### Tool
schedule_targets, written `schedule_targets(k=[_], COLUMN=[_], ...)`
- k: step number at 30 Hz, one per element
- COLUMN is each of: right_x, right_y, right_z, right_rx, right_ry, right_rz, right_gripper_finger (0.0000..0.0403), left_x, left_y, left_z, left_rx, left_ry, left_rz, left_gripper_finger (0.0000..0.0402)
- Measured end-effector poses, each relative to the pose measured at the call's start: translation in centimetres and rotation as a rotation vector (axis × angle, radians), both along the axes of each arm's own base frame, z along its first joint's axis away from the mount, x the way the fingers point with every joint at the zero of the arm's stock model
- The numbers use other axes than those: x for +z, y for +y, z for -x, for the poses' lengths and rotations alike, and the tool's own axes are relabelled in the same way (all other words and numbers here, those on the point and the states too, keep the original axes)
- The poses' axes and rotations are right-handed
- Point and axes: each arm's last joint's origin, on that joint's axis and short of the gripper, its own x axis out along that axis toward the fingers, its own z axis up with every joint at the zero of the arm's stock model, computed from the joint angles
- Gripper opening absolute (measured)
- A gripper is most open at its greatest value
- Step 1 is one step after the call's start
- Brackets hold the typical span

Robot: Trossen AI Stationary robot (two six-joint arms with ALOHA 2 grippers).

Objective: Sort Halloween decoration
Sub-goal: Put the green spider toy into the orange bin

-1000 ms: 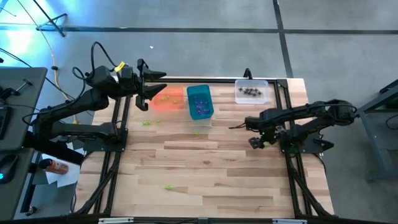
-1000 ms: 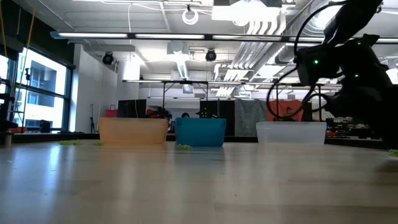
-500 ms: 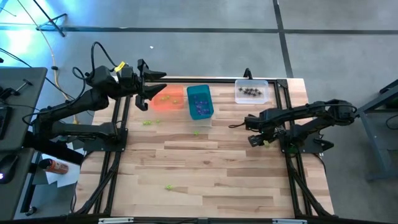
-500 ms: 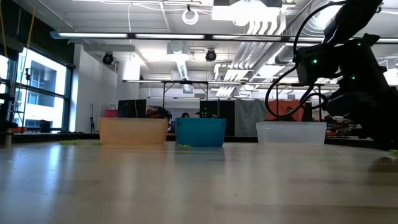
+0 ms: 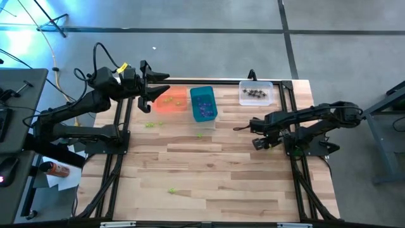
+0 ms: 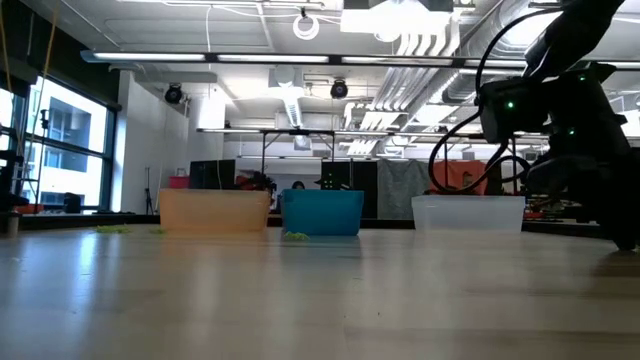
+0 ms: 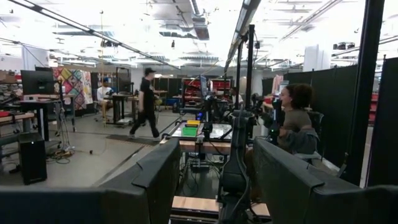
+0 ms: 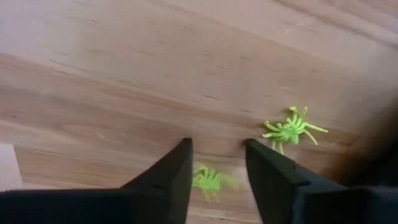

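My right gripper (image 5: pixel 258 142) hangs low over the table near its right edge, fingers pointing down. In the right wrist view it is open (image 8: pixel 217 148) by a narrow gap. A yellow-green spider (image 8: pixel 209 180) lies on the wood between the fingertips, and a second one (image 8: pixel 289 131) lies just beside one finger. More yellow-green spiders lie loose on the table (image 5: pixel 150 125), (image 5: pixel 199 135), (image 5: pixel 171 190). My left gripper (image 5: pixel 161 86) waits open, raised over the orange bin (image 5: pixel 171 102), and looks level into the room (image 7: pixel 216 152).
Three bins stand in a row along the far edge: the orange one holding yellow-green pieces, a teal bin (image 5: pixel 203 104) with purple pieces, and a clear bin (image 5: pixel 256 93) with dark pieces. Bare wood (image 5: pixel 215 171) spans the table's middle and near side. People show in the room behind.
My right gripper has dropped closer to the table and shifted slightly toward the table's left. The left arm and the bins have stayed put.
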Motion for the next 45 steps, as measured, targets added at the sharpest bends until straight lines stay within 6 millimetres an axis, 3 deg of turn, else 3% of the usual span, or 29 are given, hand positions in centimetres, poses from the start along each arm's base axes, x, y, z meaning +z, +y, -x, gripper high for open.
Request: schedule_targets(k=[5,7,16,25,30,36,45], right_x=[0.3,0.5,3.8,2.8,2.6,0.7,0.3], right_y=[-0.1,-0.1,0.5,3.0,3.5,3.7,3.8], right_z=[-0.3,-0.4,-2.5,-1.5,-1.4,0.3,-0.7], right_rx=[0.022,0.039,0.172,0.183,0.099,0.044,0.021], right_ry=[-0.006,-0.014,-0.109,-0.042,-0.018,0.059,-0.037], right_rz=[0.017,0.015,0.03,0.025,0.006,0.001,0.019], right_gripper_finger=[0.0028,0.0008,0.0103,0.0209,0.0215,0.0207,0.0204], left_x=[0.0,0.0,0.0,-0.1,0.0,0.0,0.0], left_y=[0.0,0.0,0.0,0.0,0.0,0.0,0.0], left_z=[0.0,0.0,0.0,0.0,0.0,0.0,0.0], left_rx=[0.0,0.0,0.0,0.0,0.0,0.0,0.0], left_ry=[0.0,0.0,0.002,0.005,0.005,0.005,0.004], left_rz=[0.0,0.0,0.001,0.002,0.002,0.002,0.002], left_gripper_finger=[0.0188,0.0188,0.0188,0.0188,0.0188,0.0188,0.0188])
